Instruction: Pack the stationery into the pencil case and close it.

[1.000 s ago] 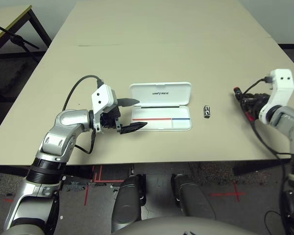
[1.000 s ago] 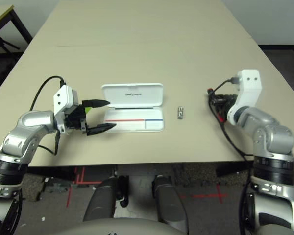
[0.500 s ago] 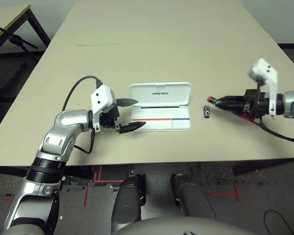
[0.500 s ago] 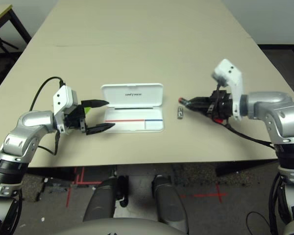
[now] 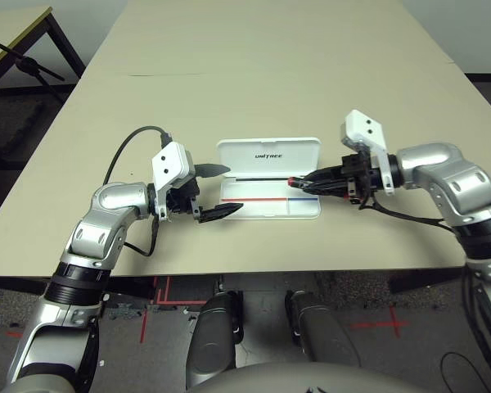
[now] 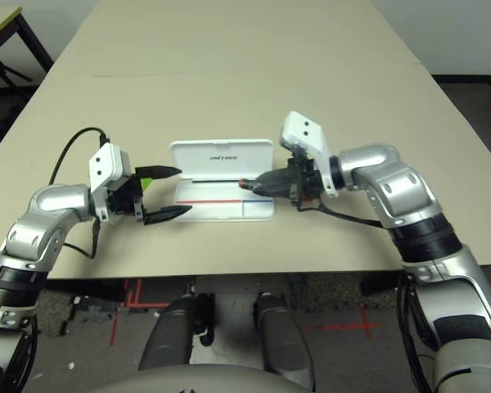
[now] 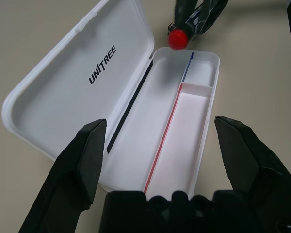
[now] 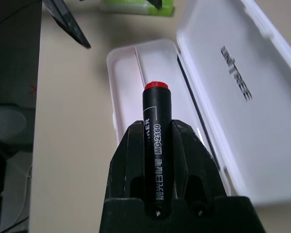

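Flat white hard-plastic pencil case (image 5: 270,187) lies open mid-table, lid behind tray. Left gripper (image 5: 213,191) just left of it. Right gripper (image 5: 331,178) at its right end, black marker with red end (image 5: 304,180) over tray (touching tray? cannot tell).

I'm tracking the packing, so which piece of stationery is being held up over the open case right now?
The black marker, clamped in the right tool over the pencil case. The lime-green stick lies on the table.

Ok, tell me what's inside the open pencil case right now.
Nothing yet: the pencil case tray shows bare white compartments with a red and blue stripe. The right hand holds the marker above its end. Part of the tray's near end is hidden by the left hand.
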Controlling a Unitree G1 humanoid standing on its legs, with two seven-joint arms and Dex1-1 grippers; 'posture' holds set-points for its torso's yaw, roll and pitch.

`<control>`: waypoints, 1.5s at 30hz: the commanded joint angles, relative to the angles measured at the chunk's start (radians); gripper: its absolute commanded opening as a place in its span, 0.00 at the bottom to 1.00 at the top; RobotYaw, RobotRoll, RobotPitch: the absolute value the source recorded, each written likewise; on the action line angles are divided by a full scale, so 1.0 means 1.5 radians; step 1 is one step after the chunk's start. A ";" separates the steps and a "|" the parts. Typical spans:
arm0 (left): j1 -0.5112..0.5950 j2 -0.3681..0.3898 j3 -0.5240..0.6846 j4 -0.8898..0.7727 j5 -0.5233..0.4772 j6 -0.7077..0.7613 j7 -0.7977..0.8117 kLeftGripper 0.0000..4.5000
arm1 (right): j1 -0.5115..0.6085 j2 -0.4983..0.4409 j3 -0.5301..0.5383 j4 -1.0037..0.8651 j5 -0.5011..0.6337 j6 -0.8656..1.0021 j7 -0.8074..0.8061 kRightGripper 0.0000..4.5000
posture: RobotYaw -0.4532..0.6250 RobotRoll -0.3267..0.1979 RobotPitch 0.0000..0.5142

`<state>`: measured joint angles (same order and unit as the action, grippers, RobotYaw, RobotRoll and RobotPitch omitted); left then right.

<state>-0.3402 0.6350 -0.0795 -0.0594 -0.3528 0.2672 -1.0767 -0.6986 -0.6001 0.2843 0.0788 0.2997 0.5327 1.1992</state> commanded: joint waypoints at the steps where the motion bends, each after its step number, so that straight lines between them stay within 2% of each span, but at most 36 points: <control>1: 0.006 0.000 -0.004 0.001 0.006 0.000 0.001 1.00 | -0.022 0.024 0.024 0.032 -0.031 -0.038 0.002 0.12 | 0.38 0.62 0.29; 9: 0.007 0.000 -0.003 -0.005 0.006 0.005 0.007 1.00 | -0.068 0.096 0.052 0.116 -0.080 -0.117 0.008 0.12 | 0.39 0.62 0.29; 19: 0.008 -0.001 -0.004 -0.010 0.006 0.007 0.015 1.00 | -0.087 0.163 0.057 0.210 -0.120 -0.199 0.009 0.12 | 0.40 0.62 0.29; 24: 0.011 -0.001 -0.003 -0.011 0.006 0.007 0.017 1.00 | -0.083 0.170 0.037 0.217 -0.115 -0.210 0.004 0.52 | 0.41 0.62 0.29; 29: 0.014 0.000 -0.003 -0.010 0.006 0.006 0.016 1.00 | -0.065 0.162 -0.004 0.174 -0.067 -0.182 0.018 0.94 | 0.40 0.62 0.29; 30: 0.014 0.000 -0.003 -0.009 0.006 0.005 0.015 1.00 | -0.060 0.159 -0.011 0.162 -0.057 -0.174 0.021 0.99 | 0.40 0.62 0.29; 34: 0.012 -0.001 -0.004 -0.004 0.008 0.002 0.015 1.00 | -0.028 0.138 -0.041 0.092 -0.010 -0.126 0.030 0.99 | 0.40 0.62 0.28; 41: 0.011 0.002 -0.001 0.006 0.008 -0.002 0.012 1.00 | 0.074 0.062 -0.106 -0.065 0.088 -0.013 0.023 0.99 | 0.39 0.62 0.28; 45: 0.010 0.005 0.001 0.012 0.010 -0.002 0.013 1.00 | 0.145 0.022 -0.133 -0.114 0.109 -0.004 0.015 0.99 | 0.38 0.62 0.27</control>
<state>-0.3343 0.6369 -0.0793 -0.0580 -0.3485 0.2686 -1.0529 -0.5123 -0.5512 0.1019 -0.0495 0.4410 0.5197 1.2298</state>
